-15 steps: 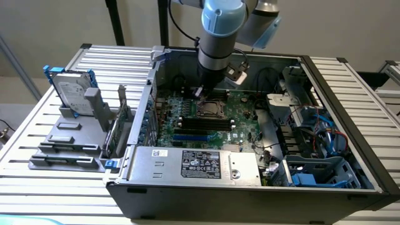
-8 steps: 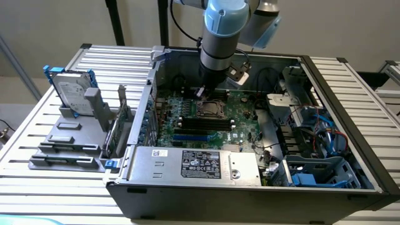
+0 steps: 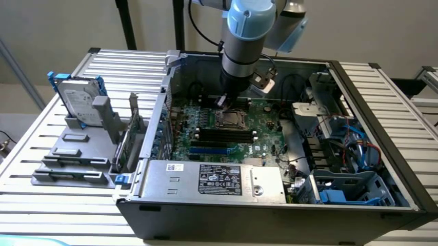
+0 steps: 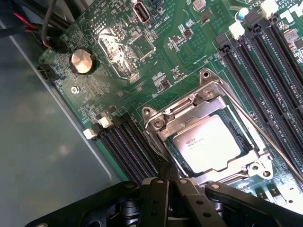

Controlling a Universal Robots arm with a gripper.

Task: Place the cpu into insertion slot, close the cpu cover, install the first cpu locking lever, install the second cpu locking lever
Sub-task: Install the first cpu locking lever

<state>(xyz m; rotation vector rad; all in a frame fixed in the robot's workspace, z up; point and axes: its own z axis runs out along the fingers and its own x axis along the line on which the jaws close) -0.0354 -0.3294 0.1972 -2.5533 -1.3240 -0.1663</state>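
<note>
This is looking like a robotics lab or hardware workshop. A light-blue and grey robot arm (image 3: 246,31) is reaching down into an open black desktop computer case (image 3: 274,220), which is lying on a table of silvery ribbed metal slats (image 3: 41,205). A green motherboard (image 4: 161,61) is lying exposed inside, carrying a silvery-grey square cpu (image 4: 210,142). Beside the case, a grey plastic fixture (image 3: 68,154) is holding a silver hard drive (image 3: 75,100) upright. A plain beige wall (image 3: 48,25) is standing behind.
</note>
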